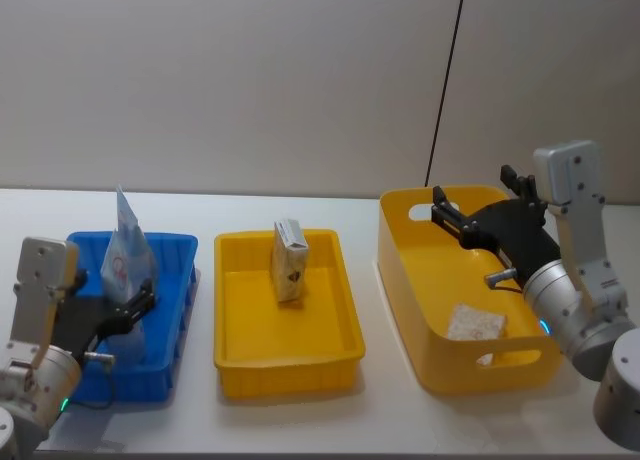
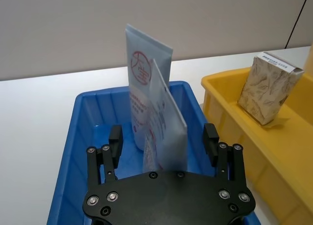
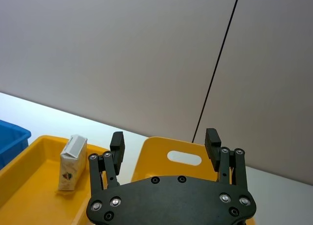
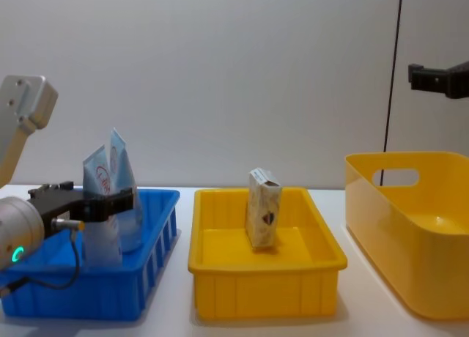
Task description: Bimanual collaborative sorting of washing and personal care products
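A: Eyes on the blue bin (image 2: 93, 112): two tubes stand upright in it, the nearer tube (image 2: 168, 115) overlapping the farther tube (image 2: 144, 71), the white one with the red ring mark.

B: And the left gripper (image 2: 163, 132) is right at that nearer tube. Its fingers (image 2: 115, 142) are spread wide, one on either side, with the tube's lower half between them.

A: Contact?

B: None that I can see. In the left wrist view, blue floor shows between the tube and each finger. The tube stands on its own.

A: Move to the middle. A standing carton (image 1: 289, 262) sits upright in the yellow tray (image 1: 335, 355), towards the back, well apart from both grippers.

B: On the right, a lying carton (image 1: 475, 323) rests flat on the floor of the deep yellow bin (image 1: 400, 250), near its front wall.

A: And the right gripper (image 3: 165, 137)?

B: It is up above that bin's back rim, pointing towards the wall. Its fingers (image 3: 117, 146) are also wide apart, with nothing between them. The lying carton is down below it, well clear.
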